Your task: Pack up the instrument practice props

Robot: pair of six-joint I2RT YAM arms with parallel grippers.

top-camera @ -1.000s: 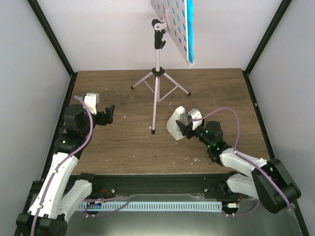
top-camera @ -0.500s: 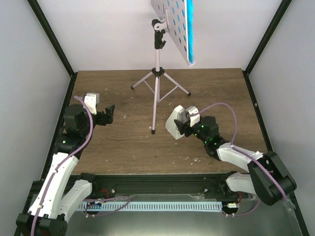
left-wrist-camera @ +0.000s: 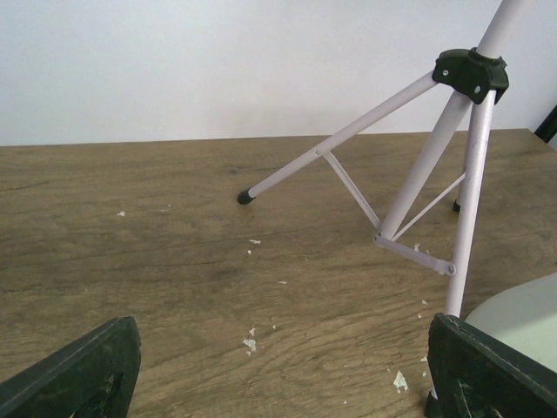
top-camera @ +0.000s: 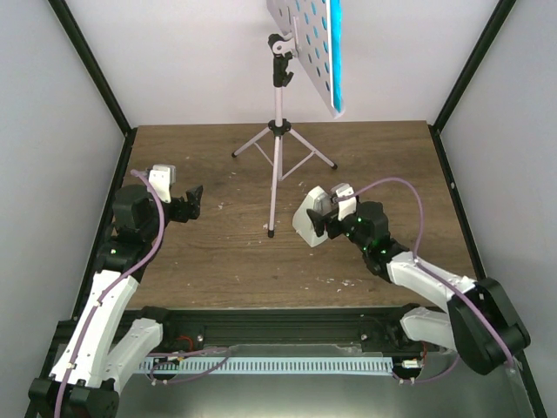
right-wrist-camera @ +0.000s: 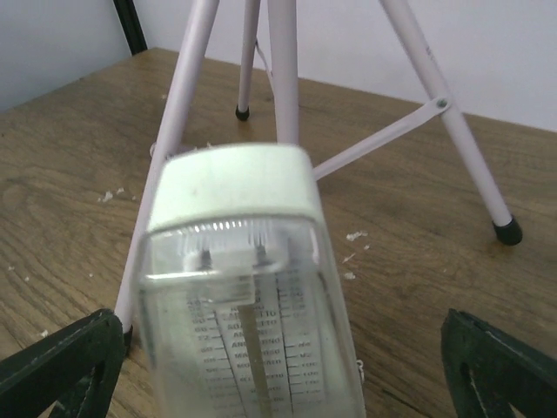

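The pale pink music stand (top-camera: pixel 278 131) stands at the table's back middle on thin tripod legs, its perforated desk (top-camera: pixel 300 39) tilted up high. The teal booklet (top-camera: pixel 334 52) rests on the desk. The white pyramid metronome (top-camera: pixel 308 218) stands on the table right of the stand's front leg. My right gripper (top-camera: pixel 325 223) is open, its fingers on either side of the metronome (right-wrist-camera: pixel 248 287), with gaps showing. My left gripper (top-camera: pixel 194 203) is open and empty, left of the stand; its view shows the tripod legs (left-wrist-camera: pixel 409 174) and the metronome's edge (left-wrist-camera: pixel 522 309).
The brown wooden table (top-camera: pixel 218 252) carries small pale flecks. Black frame posts (top-camera: pixel 96 78) and white walls close in both sides and the back. The stand's front leg foot (top-camera: pixel 271 232) sits just left of the metronome.
My right gripper has moved a little forward and left, further around the metronome. The left arm, the stand and the booklet have not moved.
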